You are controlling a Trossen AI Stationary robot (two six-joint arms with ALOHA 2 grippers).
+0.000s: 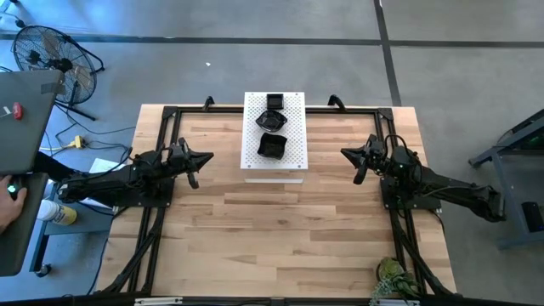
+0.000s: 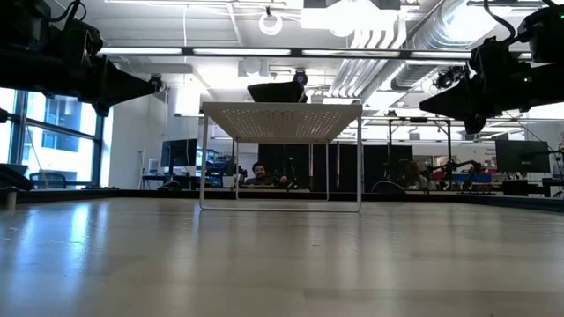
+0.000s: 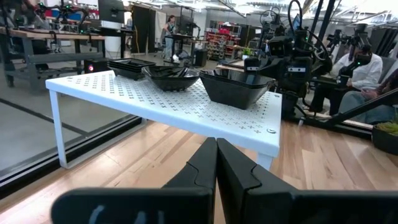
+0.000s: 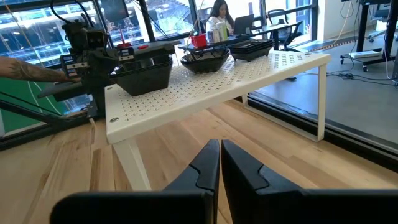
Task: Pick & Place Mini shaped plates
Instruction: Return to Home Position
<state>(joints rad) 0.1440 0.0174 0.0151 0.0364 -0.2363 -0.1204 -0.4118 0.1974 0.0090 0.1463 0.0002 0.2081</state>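
Observation:
Three glossy black mini plates sit in a row on a white perforated stand at the table's far middle. The nearest is a deep squarish dish. A wavy-edged one is in the middle. A flat square one is farthest. My left gripper hovers shut, left of the stand. My right gripper hovers shut on its right. Both point at the stand.
The stand rests on thin white legs on the wooden table. A small plant sits at the near right corner. A fan and a person's hand are off the table's left. Bare wood lies nearer than the stand.

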